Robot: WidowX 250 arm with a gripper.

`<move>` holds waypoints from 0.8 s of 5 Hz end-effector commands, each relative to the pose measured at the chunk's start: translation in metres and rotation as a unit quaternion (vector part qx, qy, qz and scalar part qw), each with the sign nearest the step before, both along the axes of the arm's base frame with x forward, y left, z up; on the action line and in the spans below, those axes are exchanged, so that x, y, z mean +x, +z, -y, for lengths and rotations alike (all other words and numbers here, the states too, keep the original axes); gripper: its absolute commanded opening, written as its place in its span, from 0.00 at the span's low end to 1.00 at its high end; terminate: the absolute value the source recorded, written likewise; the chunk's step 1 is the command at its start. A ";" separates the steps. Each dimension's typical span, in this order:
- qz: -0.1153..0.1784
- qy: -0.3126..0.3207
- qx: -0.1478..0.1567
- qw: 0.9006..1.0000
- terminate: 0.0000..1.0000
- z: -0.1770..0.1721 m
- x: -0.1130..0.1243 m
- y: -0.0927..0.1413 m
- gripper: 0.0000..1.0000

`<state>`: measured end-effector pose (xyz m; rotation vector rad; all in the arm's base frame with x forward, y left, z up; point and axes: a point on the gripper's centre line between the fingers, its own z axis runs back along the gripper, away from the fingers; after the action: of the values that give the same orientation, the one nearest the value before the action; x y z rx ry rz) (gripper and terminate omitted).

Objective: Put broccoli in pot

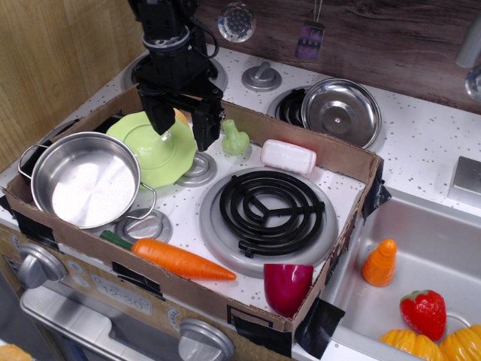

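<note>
The small light-green broccoli (235,139) stands upright on the toy stove near the back wall of the cardboard tray. The shiny steel pot (84,179) with loop handles sits empty at the tray's left end. My black gripper (184,128) hangs open and empty above the light-green plate (150,154), just left of the broccoli, its right finger (207,129) a short way from it. The pot lies down and to the left of the gripper.
A white soap-like block (288,156) lies right of the broccoli. An orange carrot (180,260) and a dark red cup (288,287) sit at the tray's front. A black coil burner (270,204) fills the middle. A handle-less steel bowl (341,111) sits behind the tray. The sink (443,248) holds toy vegetables.
</note>
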<state>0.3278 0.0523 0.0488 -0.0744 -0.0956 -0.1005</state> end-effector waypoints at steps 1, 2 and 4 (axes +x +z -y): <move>0.031 -0.009 0.002 0.999 0.00 0.000 0.027 0.010 1.00; 0.039 -0.016 0.004 0.999 0.00 0.006 0.036 0.010 1.00; 0.052 -0.043 -0.007 0.998 0.00 0.024 0.062 0.005 1.00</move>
<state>0.3790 0.0266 0.0349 -0.1020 -0.1447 -0.1816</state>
